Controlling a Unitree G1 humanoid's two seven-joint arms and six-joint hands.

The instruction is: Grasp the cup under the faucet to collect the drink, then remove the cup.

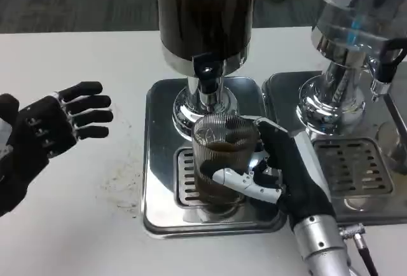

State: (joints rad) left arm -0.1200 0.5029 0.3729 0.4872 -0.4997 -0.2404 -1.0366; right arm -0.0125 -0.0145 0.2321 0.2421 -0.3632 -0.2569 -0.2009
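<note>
A ribbed clear cup [219,155] stands on the drip grille under the black faucet [206,72] of the dark drink dispenser [205,15]. Brown drink fills part of the cup. My right hand [280,174] grips the cup from its right side, with fingers wrapped across its front. My left hand [54,126] hovers at the left over the white table, fingers spread and holding nothing, well apart from the dispenser.
The dispenser sits on a steel drip tray [159,161]. A second silver dispenser [356,41] with its own tray [356,174] stands at the right, close to my right forearm. Brown specks stain the table [121,187] left of the tray.
</note>
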